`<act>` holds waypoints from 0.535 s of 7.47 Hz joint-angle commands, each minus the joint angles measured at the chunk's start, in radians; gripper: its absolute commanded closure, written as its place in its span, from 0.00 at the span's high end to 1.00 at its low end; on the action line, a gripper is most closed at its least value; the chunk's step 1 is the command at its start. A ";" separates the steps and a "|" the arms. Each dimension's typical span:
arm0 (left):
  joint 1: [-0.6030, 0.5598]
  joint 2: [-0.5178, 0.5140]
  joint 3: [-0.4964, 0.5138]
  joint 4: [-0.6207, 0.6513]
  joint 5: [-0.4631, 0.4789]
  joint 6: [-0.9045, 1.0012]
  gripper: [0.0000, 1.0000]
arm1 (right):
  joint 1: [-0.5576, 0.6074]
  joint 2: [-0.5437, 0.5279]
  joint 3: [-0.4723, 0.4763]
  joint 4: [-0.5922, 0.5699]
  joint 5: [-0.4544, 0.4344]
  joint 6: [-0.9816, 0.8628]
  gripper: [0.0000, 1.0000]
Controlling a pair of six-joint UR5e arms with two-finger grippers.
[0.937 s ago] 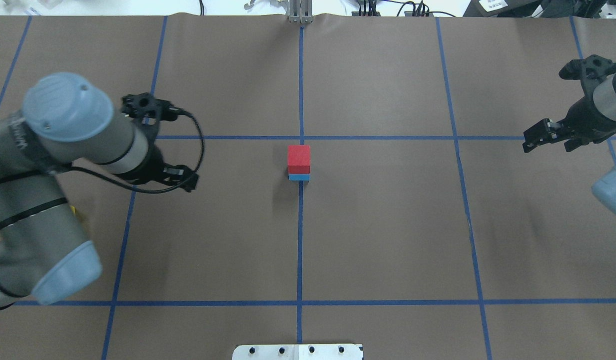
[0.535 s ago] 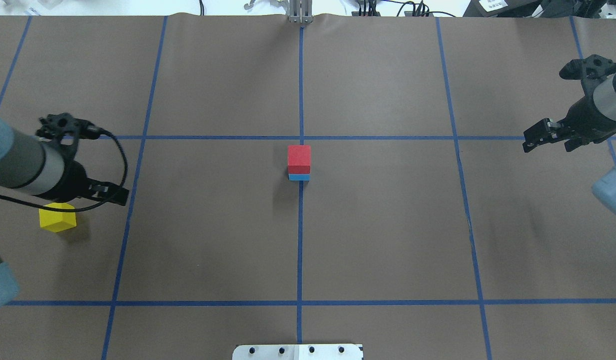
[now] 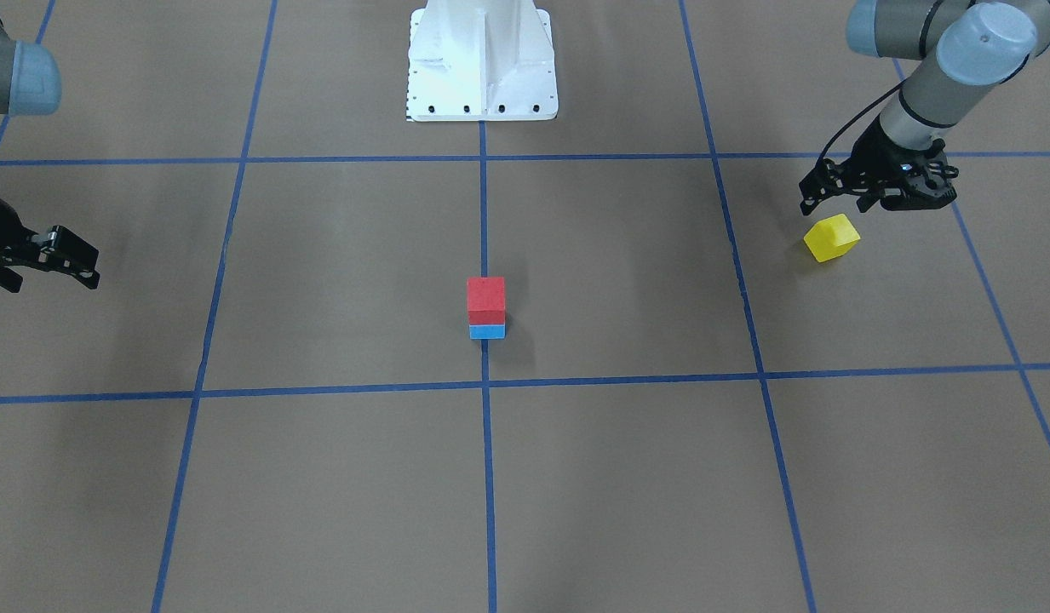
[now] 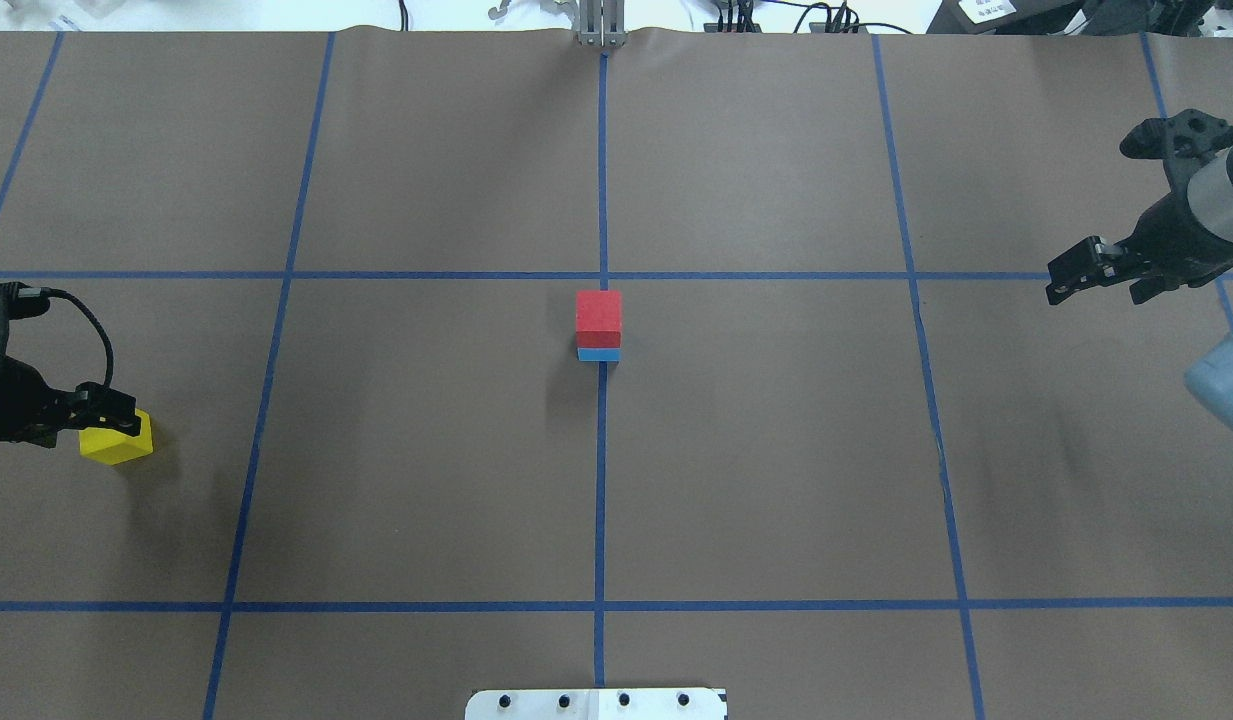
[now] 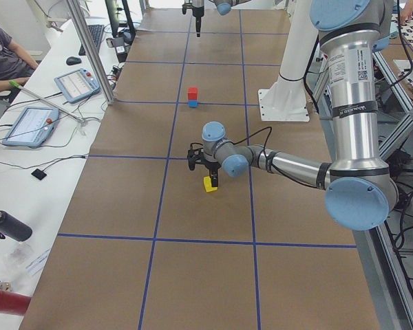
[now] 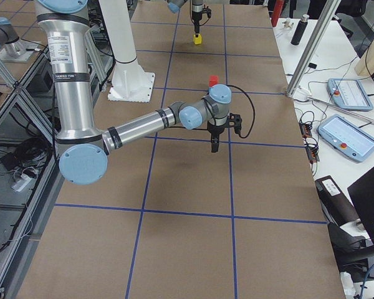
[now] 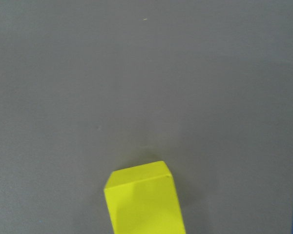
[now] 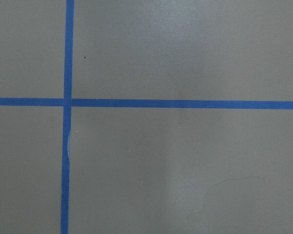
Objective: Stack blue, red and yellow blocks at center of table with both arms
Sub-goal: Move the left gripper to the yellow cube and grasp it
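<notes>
My left gripper [image 3: 838, 204] hangs, jaws apart, just above the yellow block [image 3: 831, 237], well left of the 2-block stack [image 3: 486, 306]; right gripper [image 3: 43, 266] gapes too.

One corner of the yellow block [image 4: 121, 447] hides beneath the left fingers [image 4: 98, 400]; the left wrist view crops the block's lower part. Behind those fingers, the left arm [image 3: 916, 106] runs off-frame overhead.

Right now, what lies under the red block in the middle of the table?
The blue block lies directly under the red block, resting on the table. Only a thin strip of its side shows; its top face is covered.
</notes>
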 commanded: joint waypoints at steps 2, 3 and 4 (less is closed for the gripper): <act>0.002 -0.072 0.085 -0.008 0.000 -0.036 0.99 | 0.000 -0.001 -0.001 0.000 0.000 0.000 1.00; 0.002 -0.077 0.098 -0.008 0.000 -0.038 0.99 | 0.000 -0.001 -0.003 0.000 -0.002 -0.001 1.00; 0.003 -0.077 0.125 -0.008 0.000 -0.036 0.99 | 0.000 0.000 -0.003 0.000 -0.002 0.000 1.00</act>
